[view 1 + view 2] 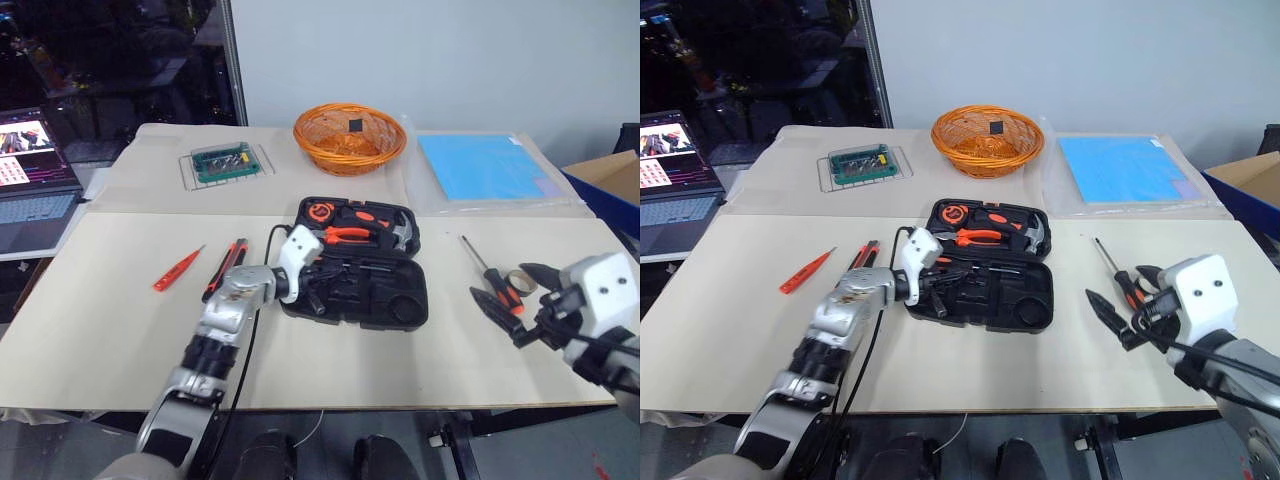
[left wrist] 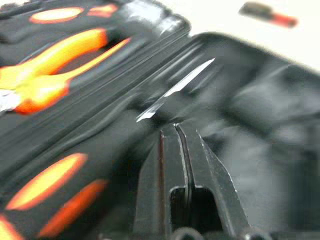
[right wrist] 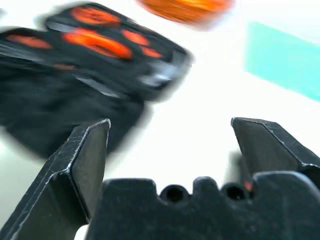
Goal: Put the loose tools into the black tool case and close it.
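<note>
The black tool case (image 1: 410,300) lies open in the middle of the table. My left gripper (image 1: 312,290) is over its near half, fingers (image 2: 172,150) shut with nothing between them. Beside them in the case lies a screwdriver with an orange-and-black handle (image 2: 50,192) and a bare shaft (image 2: 175,87). A red screwdriver (image 1: 178,268) and the utility knife (image 1: 225,268) lie on the table left of the case. On the right lie another screwdriver (image 1: 480,262) and the tape roll (image 1: 520,281). My right gripper (image 1: 497,279) moves open well above them.
Pliers (image 1: 350,235), a hammer (image 1: 400,235) and a tape measure (image 1: 320,212) sit in the case's far half. An orange basket (image 1: 350,138), a green box (image 1: 227,162) and a blue sheet (image 1: 483,165) are at the back. A laptop (image 1: 35,190) stands far left, a cardboard box (image 1: 610,185) far right.
</note>
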